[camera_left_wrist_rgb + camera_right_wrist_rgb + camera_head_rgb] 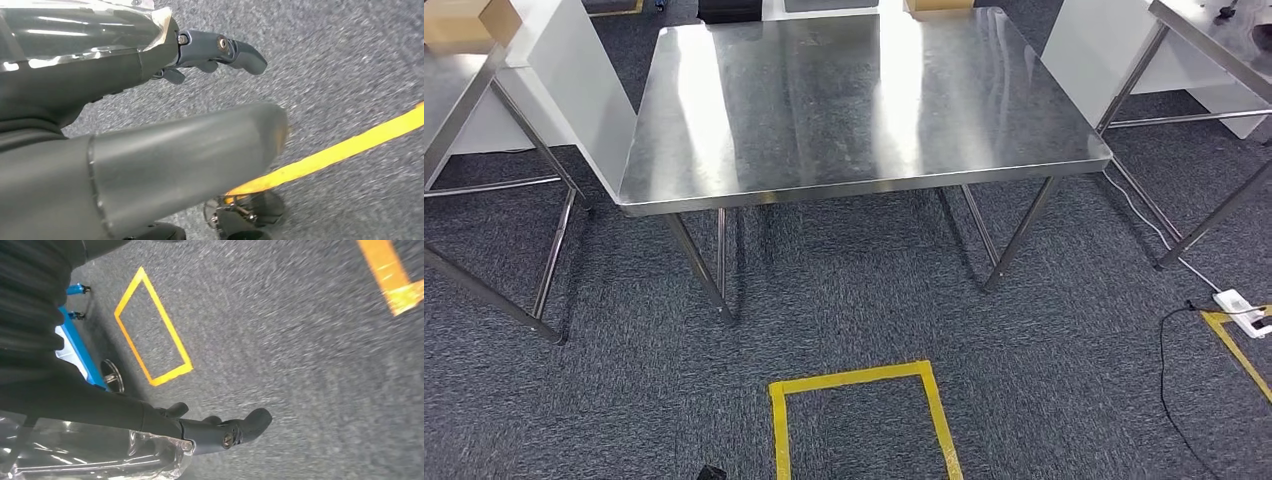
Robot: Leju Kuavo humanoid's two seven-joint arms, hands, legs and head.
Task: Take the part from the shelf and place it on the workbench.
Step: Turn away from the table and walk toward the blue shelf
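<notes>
The steel workbench [864,100] stands ahead of me across the carpet, its top bare and shiny. My left hand [150,125] hangs over the carpet, its thick grey thumb [200,150] apart from the dark fingers [225,50], which reach out straight with nothing between them. My right hand [200,432] also hangs over the floor, its dark fingers [250,422] stretched out and holding nothing. A glossy clear film covers the back of each hand.
A yellow tape box [864,378] marks the floor before the workbench. Steel tables flank it at the left [464,90] and right [1214,40]. A power strip [1236,302] and cable lie at the right. A blue wheeled frame [75,347] stands near my right hand.
</notes>
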